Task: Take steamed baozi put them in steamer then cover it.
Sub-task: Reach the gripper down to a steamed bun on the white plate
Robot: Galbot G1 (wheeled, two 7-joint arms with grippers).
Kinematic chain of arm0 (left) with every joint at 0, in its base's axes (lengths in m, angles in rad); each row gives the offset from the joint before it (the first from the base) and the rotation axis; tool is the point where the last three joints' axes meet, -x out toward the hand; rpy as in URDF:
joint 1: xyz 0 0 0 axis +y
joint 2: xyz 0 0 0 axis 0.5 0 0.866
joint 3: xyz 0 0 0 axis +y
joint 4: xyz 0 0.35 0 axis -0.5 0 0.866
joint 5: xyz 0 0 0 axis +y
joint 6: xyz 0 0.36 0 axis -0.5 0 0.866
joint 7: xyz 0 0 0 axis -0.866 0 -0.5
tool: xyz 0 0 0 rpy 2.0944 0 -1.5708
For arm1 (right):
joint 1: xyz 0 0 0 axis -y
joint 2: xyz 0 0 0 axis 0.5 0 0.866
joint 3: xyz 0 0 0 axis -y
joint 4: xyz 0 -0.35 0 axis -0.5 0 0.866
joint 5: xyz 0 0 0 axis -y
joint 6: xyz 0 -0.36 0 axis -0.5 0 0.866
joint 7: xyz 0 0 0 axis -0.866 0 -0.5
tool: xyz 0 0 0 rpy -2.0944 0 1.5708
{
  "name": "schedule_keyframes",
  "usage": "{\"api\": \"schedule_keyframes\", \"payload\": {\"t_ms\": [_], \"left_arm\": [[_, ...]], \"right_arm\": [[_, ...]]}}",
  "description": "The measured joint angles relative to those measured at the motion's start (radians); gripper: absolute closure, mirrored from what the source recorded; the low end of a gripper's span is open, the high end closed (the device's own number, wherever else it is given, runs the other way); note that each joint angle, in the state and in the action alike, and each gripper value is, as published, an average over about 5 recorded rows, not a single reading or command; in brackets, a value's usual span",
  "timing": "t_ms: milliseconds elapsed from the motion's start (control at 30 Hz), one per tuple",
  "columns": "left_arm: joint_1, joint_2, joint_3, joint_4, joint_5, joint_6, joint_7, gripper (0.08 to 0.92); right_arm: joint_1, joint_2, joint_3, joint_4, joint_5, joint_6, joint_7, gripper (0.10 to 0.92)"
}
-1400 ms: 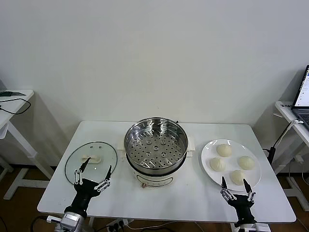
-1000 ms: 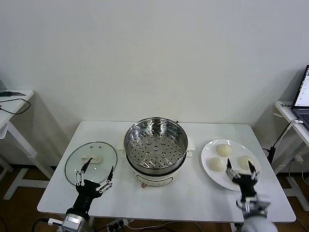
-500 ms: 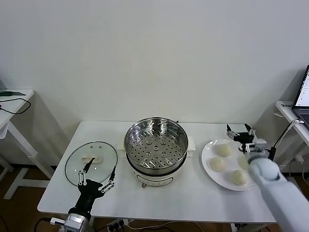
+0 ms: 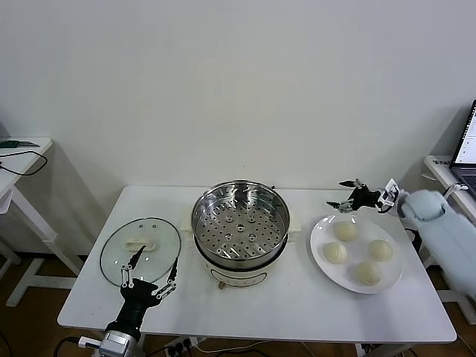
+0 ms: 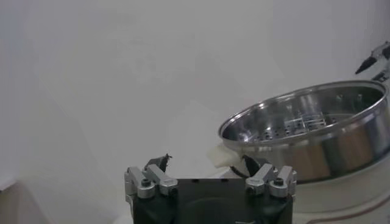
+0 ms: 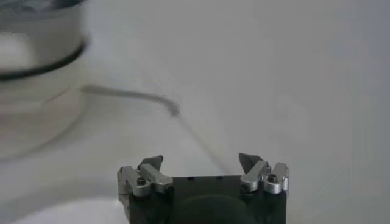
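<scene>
Four steamed baozi (image 4: 358, 252) sit on a white plate (image 4: 322, 259) right of the steamer (image 4: 240, 227). My right gripper (image 4: 351, 195), fingers spread wide, hovers just behind that plate. My left gripper (image 4: 151, 276), also spread wide, hovers over the near edge of the cover (image 4: 140, 250), left of the steamer.
</scene>
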Motion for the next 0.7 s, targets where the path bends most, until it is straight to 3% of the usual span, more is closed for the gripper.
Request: {"api": "schedule_keyframes", "payload": {"t_ms": [367,700], "left_arm": [[0.009,-0.012,-0.006,0.008,0.0,-0.006,-0.007,0.177],[0.012,-0.014,-0.009,0.022,0.0,-0.013,-0.014,0.177]], "right_arm": [[0.069,0.093,-0.086,-0.123,-0.277,0.047,-0.087,0.203],[0.09,0.175,-0.094,-0.219,-0.4,0.064,-0.073,0.203]]}}
